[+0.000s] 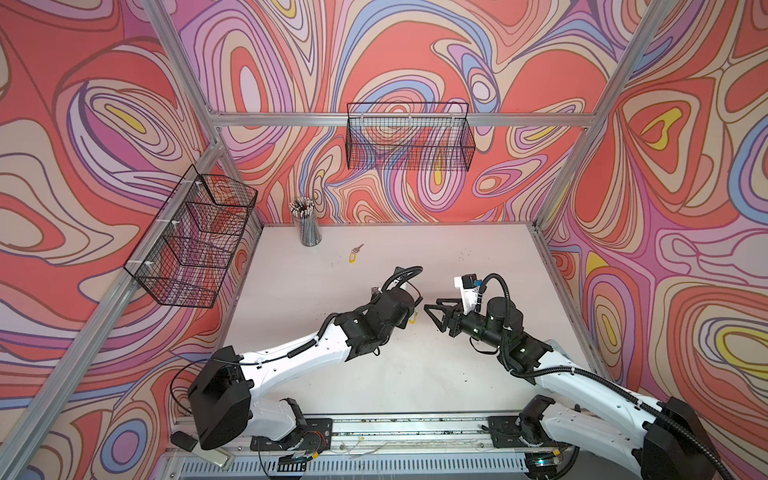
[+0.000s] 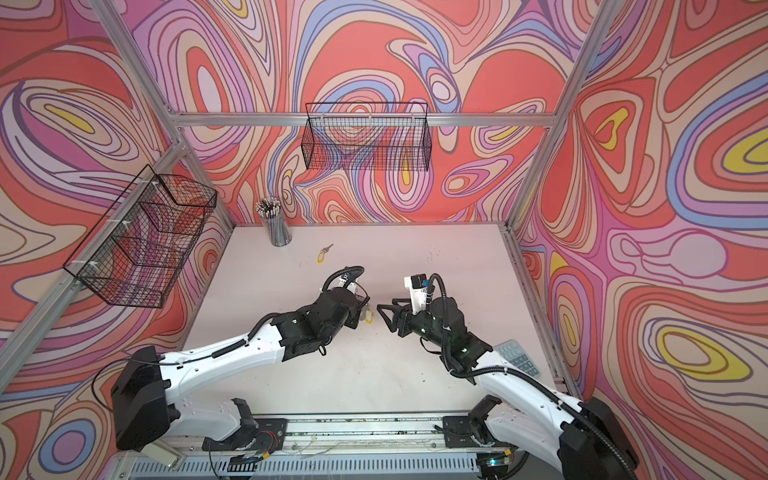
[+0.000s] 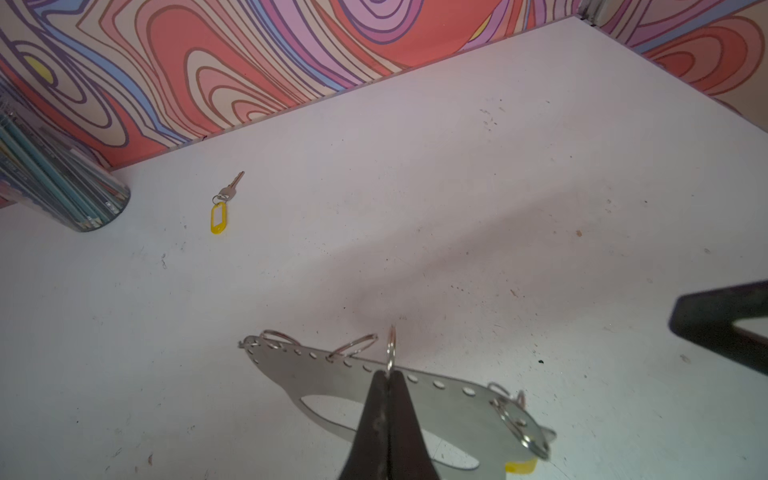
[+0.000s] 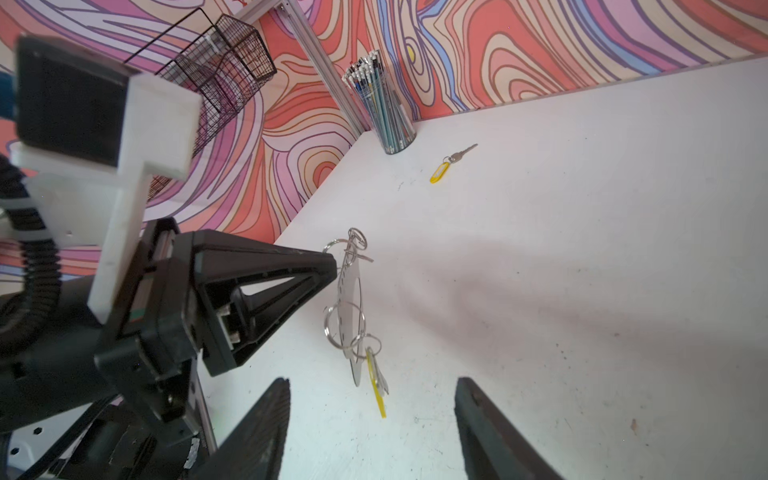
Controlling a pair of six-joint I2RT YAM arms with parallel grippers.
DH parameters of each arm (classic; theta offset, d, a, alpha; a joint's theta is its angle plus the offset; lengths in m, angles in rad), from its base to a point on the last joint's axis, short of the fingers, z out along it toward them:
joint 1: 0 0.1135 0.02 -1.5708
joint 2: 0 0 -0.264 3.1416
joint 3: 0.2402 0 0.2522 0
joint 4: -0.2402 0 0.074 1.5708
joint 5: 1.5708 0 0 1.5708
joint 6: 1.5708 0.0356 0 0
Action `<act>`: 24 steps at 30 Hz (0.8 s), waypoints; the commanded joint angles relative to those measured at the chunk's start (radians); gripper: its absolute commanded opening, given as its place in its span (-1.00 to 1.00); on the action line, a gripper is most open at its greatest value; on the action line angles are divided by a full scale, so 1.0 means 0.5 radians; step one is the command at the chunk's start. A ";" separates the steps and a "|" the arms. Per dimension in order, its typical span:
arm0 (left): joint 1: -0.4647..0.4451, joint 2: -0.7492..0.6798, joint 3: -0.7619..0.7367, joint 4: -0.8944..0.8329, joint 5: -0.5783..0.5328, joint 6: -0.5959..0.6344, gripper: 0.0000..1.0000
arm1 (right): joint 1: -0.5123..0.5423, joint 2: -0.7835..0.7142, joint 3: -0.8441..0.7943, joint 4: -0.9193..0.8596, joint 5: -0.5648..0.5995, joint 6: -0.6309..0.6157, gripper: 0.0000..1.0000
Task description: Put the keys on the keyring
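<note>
Both top views sit high above the near edge of the tabletop (image 1: pixel 415 374), tilted down toward the far edge. We get the whole surface and both arms in each, and the two overlap almost fully.

The left wrist camera rides close behind the left gripper (image 3: pixel 387 376), low over the keyring (image 3: pixel 449 409), facing the far edge.

The right wrist camera looks past the right gripper (image 4: pixel 374 380) toward the far left corner.

Both wrist views share the keyring, the loose key (image 3: pixel 219 208) and the pencil cup (image 4: pixel 384 112).
</note>
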 commanded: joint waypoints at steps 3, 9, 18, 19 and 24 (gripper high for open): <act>-0.009 0.220 0.114 -0.474 -0.050 -0.448 -1.00 | 0.011 0.018 -0.055 -0.004 0.128 0.018 0.35; -0.007 0.458 0.317 -0.725 0.047 -0.645 -1.00 | 0.011 0.047 -0.090 0.038 0.111 0.036 0.35; 0.062 0.622 0.542 -0.733 0.218 -0.667 -1.00 | 0.013 0.113 -0.157 0.130 0.114 0.114 0.27; 0.063 0.610 0.545 -0.732 0.226 -0.663 -1.00 | 0.014 0.134 -0.170 0.161 0.100 0.130 0.27; 0.066 0.584 0.570 -0.771 0.275 -0.677 -1.00 | 0.014 0.355 -0.214 0.353 0.043 0.225 0.18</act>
